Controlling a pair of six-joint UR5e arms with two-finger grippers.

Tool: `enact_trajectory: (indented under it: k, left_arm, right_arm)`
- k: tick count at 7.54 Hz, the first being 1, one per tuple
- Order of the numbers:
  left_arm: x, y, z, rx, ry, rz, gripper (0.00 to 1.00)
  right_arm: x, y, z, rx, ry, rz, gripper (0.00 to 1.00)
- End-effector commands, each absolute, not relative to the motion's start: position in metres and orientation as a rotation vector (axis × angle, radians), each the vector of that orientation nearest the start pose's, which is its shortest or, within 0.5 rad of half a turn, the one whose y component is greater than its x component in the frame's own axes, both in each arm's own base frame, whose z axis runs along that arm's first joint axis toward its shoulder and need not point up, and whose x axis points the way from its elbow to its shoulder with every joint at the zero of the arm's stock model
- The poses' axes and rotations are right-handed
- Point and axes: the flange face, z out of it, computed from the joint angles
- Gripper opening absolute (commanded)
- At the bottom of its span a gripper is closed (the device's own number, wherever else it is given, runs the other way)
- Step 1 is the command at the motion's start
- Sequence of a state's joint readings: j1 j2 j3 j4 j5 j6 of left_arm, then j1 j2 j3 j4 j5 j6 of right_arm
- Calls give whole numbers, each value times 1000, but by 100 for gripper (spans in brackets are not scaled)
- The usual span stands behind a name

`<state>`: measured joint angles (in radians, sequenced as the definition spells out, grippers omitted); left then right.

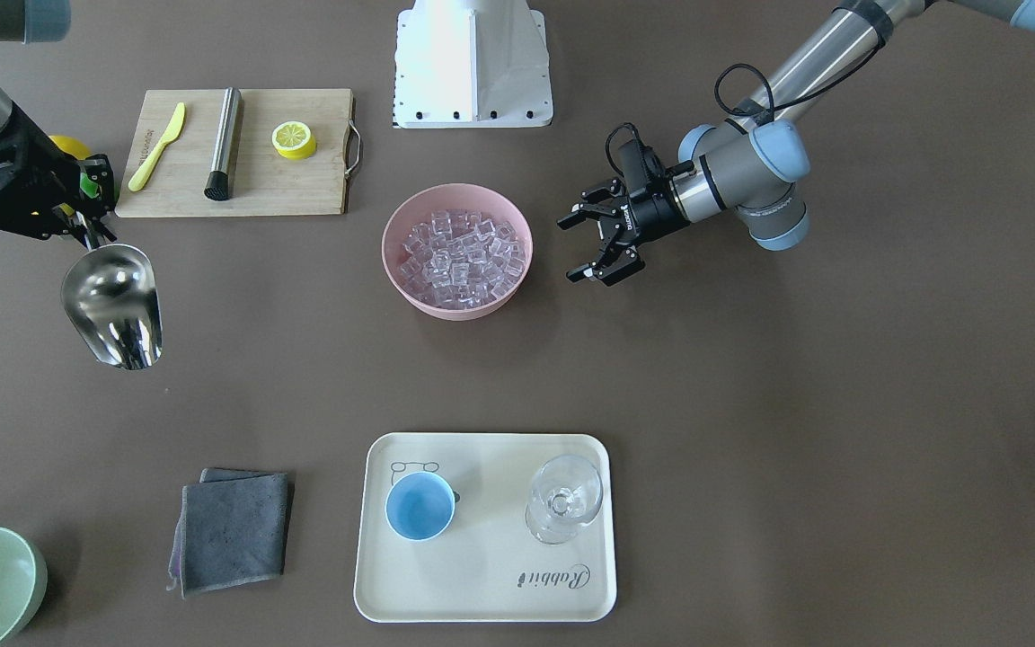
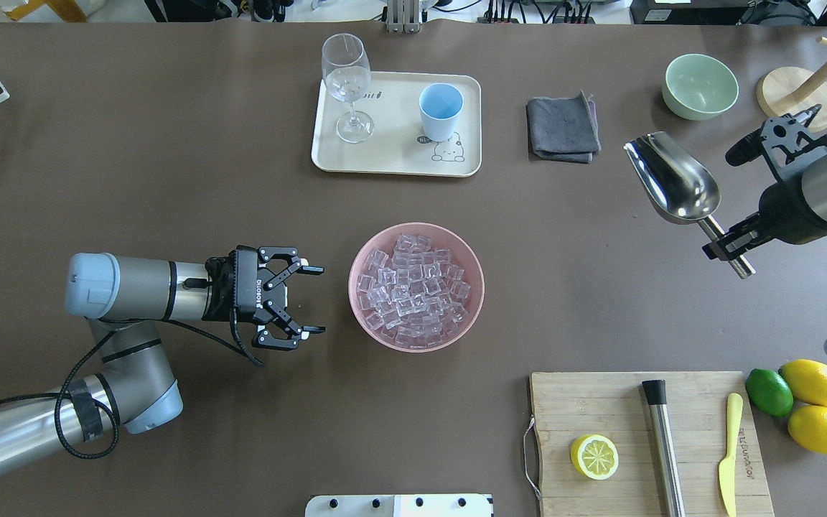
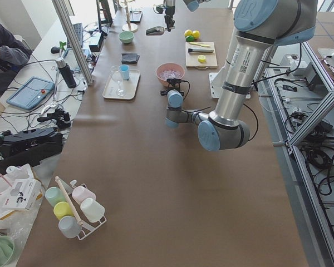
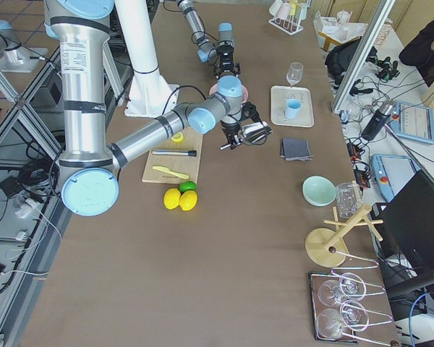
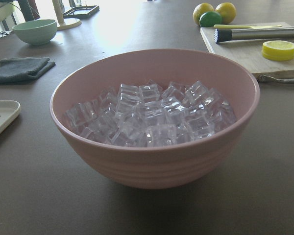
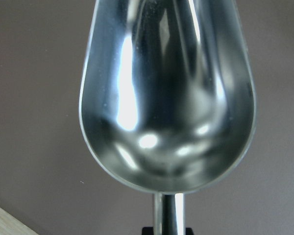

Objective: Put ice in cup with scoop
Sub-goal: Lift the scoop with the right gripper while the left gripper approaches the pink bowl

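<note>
The ice (image 2: 416, 286) is a heap of clear cubes in a pink bowl (image 2: 363, 316) at the table's middle; it also shows in the left wrist view (image 5: 152, 115). The light-blue cup (image 2: 440, 111) stands upright and empty on a cream tray (image 2: 392, 161) at the far side. My right gripper (image 2: 729, 243) is shut on the handle of the steel scoop (image 2: 672, 179) and holds it above the table, far right of the bowl. The scoop's trough (image 6: 166, 98) is empty. My left gripper (image 2: 309, 300) is open and empty, just left of the bowl and facing it.
A stemmed glass (image 2: 347, 86) shares the tray with the cup. A grey cloth (image 2: 563, 129) and a pale green bowl (image 2: 701, 86) lie right of the tray. A cutting board (image 2: 600, 402) holds a lemon half, steel cylinder and yellow knife; whole citrus (image 2: 801, 395) beside it.
</note>
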<state>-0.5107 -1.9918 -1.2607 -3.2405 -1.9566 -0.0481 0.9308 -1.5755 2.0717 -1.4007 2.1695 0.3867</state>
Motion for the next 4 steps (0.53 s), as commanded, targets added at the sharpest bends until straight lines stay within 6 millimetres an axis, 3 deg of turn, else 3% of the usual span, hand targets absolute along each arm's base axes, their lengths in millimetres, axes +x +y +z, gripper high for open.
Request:
enact_trajectory:
  k: [1, 2, 4]
  left_arm:
    - [522, -402, 378, 1363, 1217, 1065, 98]
    - [523, -407, 376, 1352, 1208, 1060, 98]
    - [533, -412, 364, 1318, 1192, 1065, 98]
  right_arm:
    - [-258, -415, 310, 400, -527, -830, 0]
    - [-276, -412, 279, 415, -452, -977, 0]
    - [-281, -410, 277, 466, -407, -1221, 0]
